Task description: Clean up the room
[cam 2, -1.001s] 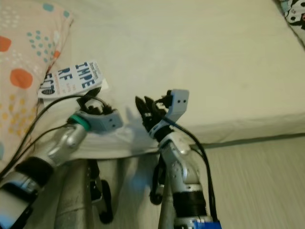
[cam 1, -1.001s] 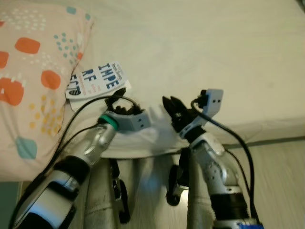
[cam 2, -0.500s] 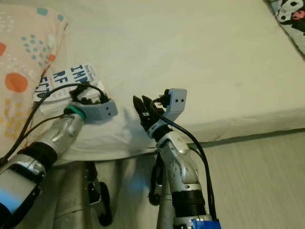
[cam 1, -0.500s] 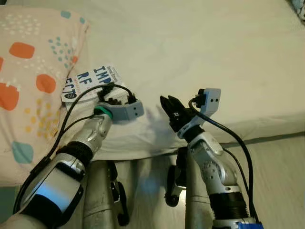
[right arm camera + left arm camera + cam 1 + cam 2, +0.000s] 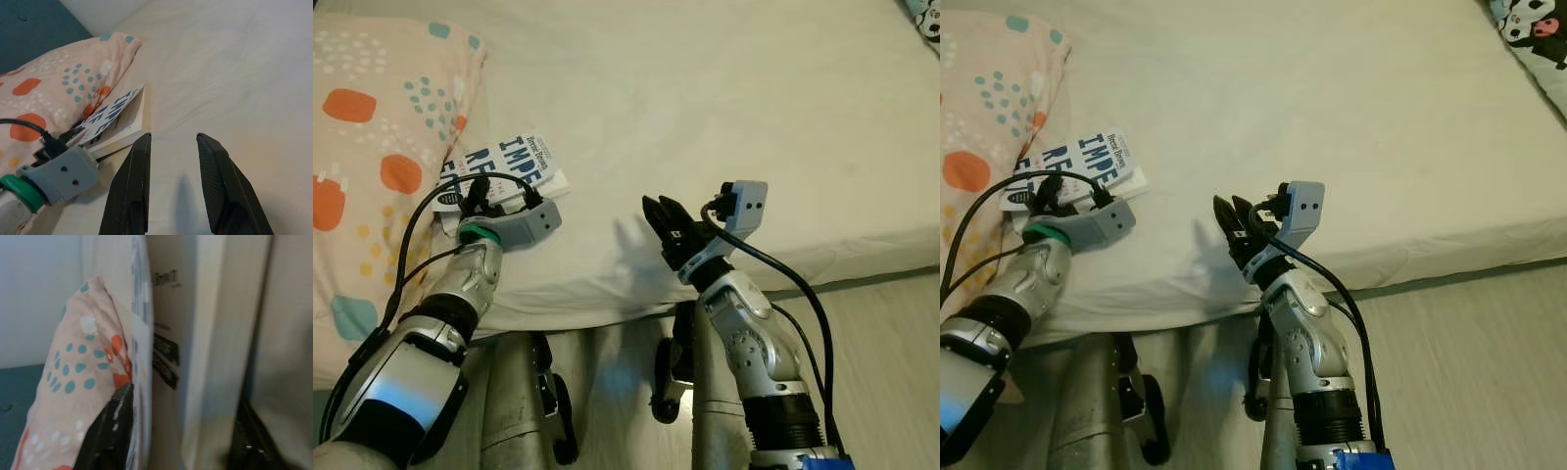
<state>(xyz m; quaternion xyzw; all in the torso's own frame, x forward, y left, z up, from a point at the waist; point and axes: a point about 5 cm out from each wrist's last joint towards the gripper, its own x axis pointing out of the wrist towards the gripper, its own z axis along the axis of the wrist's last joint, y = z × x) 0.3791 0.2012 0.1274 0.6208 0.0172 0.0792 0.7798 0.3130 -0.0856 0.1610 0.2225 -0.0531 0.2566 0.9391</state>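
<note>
A white paperback book point(image 5: 514, 162) with big blue letters lies on the cream bed point(image 5: 724, 98), tucked against a peach pillow point(image 5: 372, 137) with orange and teal spots. My left gripper point(image 5: 481, 198) is at the book's near edge. In the left wrist view its two black fingers point(image 5: 111, 431) stand open on either side of the book point(image 5: 171, 333), seen edge-on. My right gripper point(image 5: 666, 223) hovers open over the bare sheet to the right, with nothing in it. From the right wrist view the book point(image 5: 117, 117) lies off to the left of the right gripper point(image 5: 173, 139).
The mattress edge point(image 5: 822, 269) runs in front of me, with pale wooden floor point(image 5: 891, 372) to the right. A second patterned pillow point(image 5: 1538, 29) lies at the far right corner of the bed. My own legs point(image 5: 519, 401) stand below the mattress edge.
My left gripper has moved left across the sheet to the book's near edge. The right arm has stayed where it was. The camera has shifted a little.
</note>
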